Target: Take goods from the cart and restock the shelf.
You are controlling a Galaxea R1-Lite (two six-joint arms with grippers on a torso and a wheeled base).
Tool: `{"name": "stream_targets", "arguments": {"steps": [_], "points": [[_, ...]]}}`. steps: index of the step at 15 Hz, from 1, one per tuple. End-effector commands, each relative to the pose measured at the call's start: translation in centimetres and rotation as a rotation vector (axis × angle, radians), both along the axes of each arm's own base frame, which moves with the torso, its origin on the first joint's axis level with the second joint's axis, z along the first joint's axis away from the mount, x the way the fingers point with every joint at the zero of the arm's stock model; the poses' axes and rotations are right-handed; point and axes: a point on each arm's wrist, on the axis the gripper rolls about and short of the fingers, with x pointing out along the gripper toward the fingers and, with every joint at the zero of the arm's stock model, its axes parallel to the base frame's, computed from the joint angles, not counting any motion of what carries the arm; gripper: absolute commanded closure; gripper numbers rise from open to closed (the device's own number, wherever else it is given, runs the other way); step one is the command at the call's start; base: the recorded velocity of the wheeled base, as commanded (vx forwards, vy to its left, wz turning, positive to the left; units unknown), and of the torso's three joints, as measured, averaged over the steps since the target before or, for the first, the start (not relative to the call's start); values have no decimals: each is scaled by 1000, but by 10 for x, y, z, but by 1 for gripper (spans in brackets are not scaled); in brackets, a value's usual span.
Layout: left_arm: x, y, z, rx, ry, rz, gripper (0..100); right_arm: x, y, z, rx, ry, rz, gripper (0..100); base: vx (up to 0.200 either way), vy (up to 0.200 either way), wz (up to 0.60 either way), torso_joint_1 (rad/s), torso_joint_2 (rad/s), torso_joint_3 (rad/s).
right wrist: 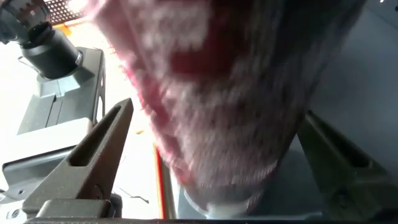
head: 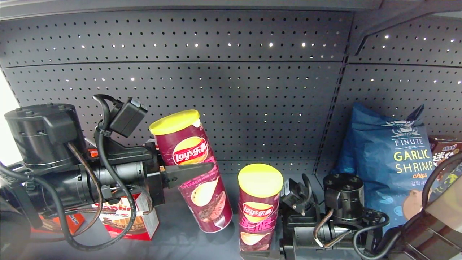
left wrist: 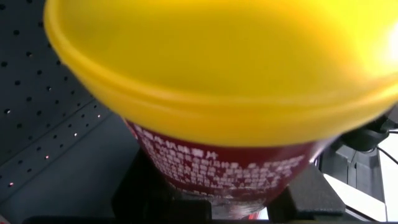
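Note:
My left gripper (head: 196,163) is shut on a maroon chip can with a yellow lid (head: 187,151). It holds the can by the middle, tilted, with the base at the grey shelf floor (head: 173,238). The left wrist view looks onto that can's lid (left wrist: 236,56), with the gripper (left wrist: 224,199) clamped below it. A second identical can (head: 259,202) stands upright to the right, near the shelf's front edge. My right gripper (head: 260,252) is at its base. In the right wrist view this can (right wrist: 230,93) sits between both fingers (right wrist: 99,155), which are wide open.
A blue garlic shrimp chip bag (head: 393,159) leans against the pegboard back panel (head: 234,90) at the right, with a brown packet (head: 445,148) beside it. A red-and-white box (head: 133,220) and an orange box (head: 61,222) lie under my left arm.

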Motion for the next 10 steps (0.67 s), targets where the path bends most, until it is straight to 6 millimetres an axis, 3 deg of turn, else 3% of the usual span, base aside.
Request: {"name": "stream_targets", "arguments": {"steps": [1,6,10], "points": [[-1,0,1,-2,-4,1,100,-4,-5,3,2,-2,-4,0,0,0,0,0,0,0],[0,0,0,-1,-2,0,100,-23,-36,18,11,-14,-49,0,0,0,0,0,0,0],[1,0,2,-2,-10,-1,100,-66,-84,35,32,-24,-135,0,0,0,0,0,0,0]]}}
